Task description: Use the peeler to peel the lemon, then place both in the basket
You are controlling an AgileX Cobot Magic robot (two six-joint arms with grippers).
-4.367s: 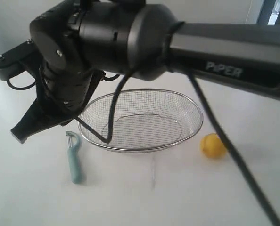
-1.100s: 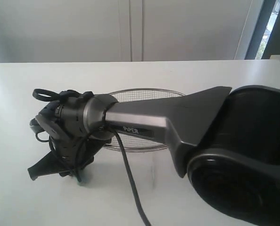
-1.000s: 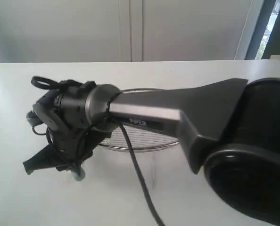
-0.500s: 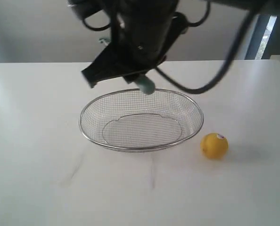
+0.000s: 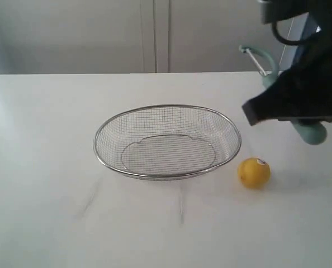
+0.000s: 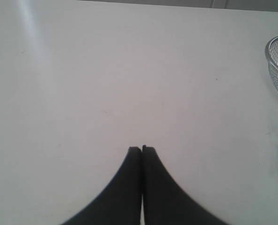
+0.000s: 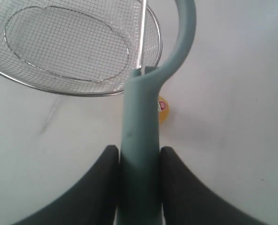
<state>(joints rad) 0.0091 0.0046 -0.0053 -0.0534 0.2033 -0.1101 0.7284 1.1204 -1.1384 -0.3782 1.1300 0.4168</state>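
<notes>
**The lemon is below and to the left of your right claw**

Your right claw [image 7: 139, 151] is squeezed tight on the peeler [image 7: 139, 119]. It grips the green handle and holds it up in the air on the right side. The peeler's long line runs straight out from the claw. Its metal end is up high and the handle's round end hangs lower.

The lemon [image 5: 254, 172] sits on the table [image 5: 54, 218], just beside the right end of the basket [image 5: 102, 159] but not touching it. From your right claw, the lemon is down and a little toward the basket. In the right wrist view it peeks out from behind the handle. So the right arm is the nearer one.

Your left claw [image 6: 142, 149] is closed flat with nothing in it. It hangs over the table on the other side of the basket, well apart from the lemon. If it must hold the lemon for peeling, I think it has a long way to come.
</notes>
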